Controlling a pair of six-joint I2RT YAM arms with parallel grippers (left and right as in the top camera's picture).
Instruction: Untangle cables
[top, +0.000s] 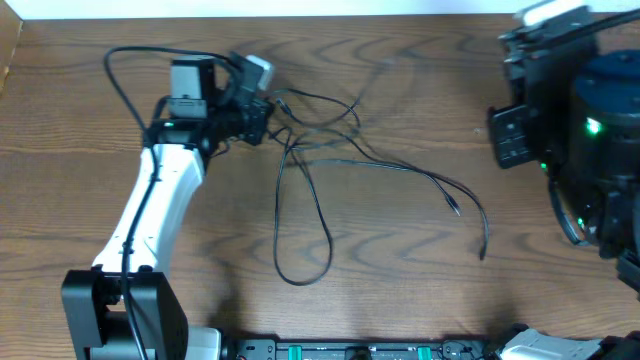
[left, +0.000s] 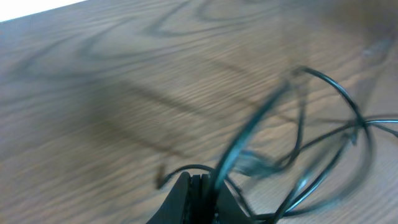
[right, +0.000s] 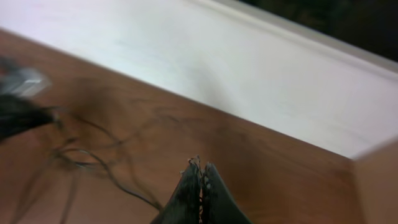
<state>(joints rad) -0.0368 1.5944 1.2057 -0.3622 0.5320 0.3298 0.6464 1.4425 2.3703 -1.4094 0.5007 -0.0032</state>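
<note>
The overhead view looks straight down on the wooden table (top: 400, 260). Both wrist views look low and obliquely across it, sharing the tangled cables (top: 330, 150) with overhead.

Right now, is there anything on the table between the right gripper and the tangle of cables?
Nothing visible. From the right gripper, shut and empty, only bare table stretches to the cables. The left gripper already pinches them at the tangle's far side.

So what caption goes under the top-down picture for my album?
Left gripper pinches the tangled black cables on the wooden table.
</note>
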